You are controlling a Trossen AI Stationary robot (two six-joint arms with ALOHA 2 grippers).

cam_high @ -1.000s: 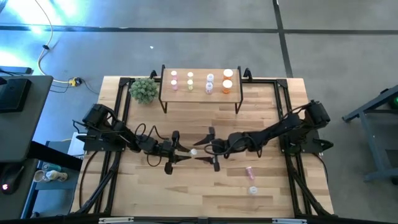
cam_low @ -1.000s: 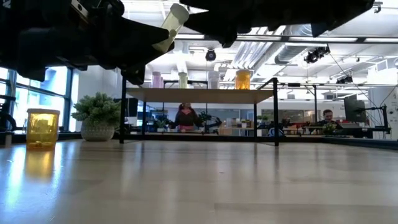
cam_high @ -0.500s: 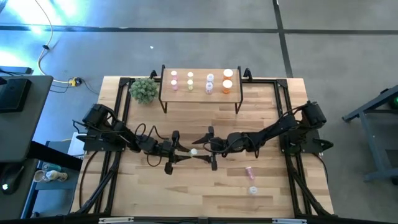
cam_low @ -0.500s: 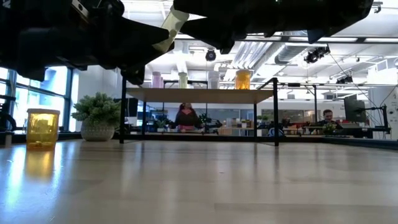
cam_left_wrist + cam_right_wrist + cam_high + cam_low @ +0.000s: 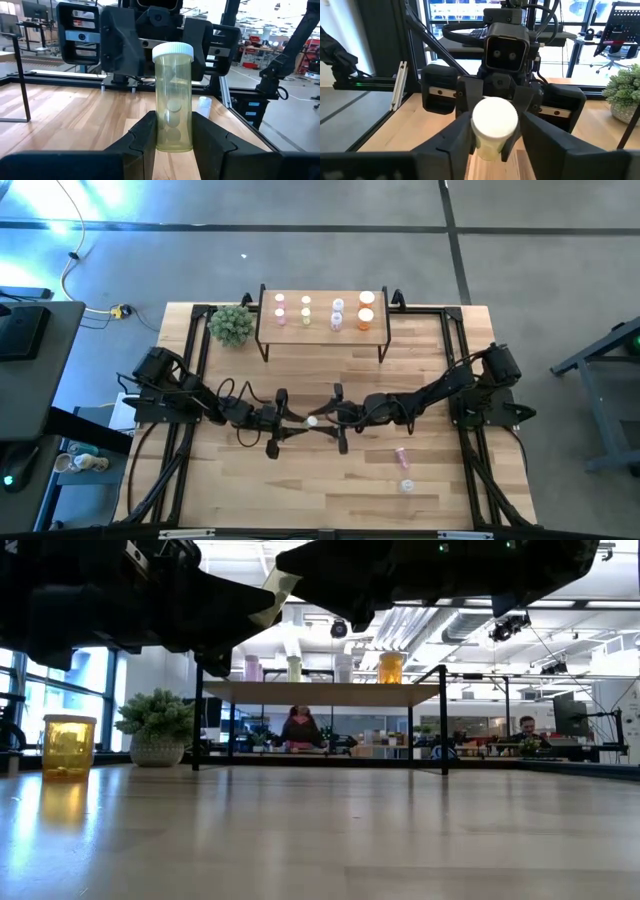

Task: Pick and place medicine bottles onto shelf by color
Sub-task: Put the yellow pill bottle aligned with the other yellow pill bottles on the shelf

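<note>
Left wrist view | translucent yellow-green white-capped pill bottle upright, clamped between my left fingers | my right fingers flank its cap, contact unclear | one bottle

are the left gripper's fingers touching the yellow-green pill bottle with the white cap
Touching. The left wrist view shows the left gripper with both dark fingers pressed against the yellow-green bottle's sides, no gap showing.

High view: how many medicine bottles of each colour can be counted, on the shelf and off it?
pink bottles: 3
yellow-green bottles: 3, counting the yellow-green bottle gripped in the left hand
pale blue or clear bottles: 3
orange bottles: 2
Total: 11
</note>
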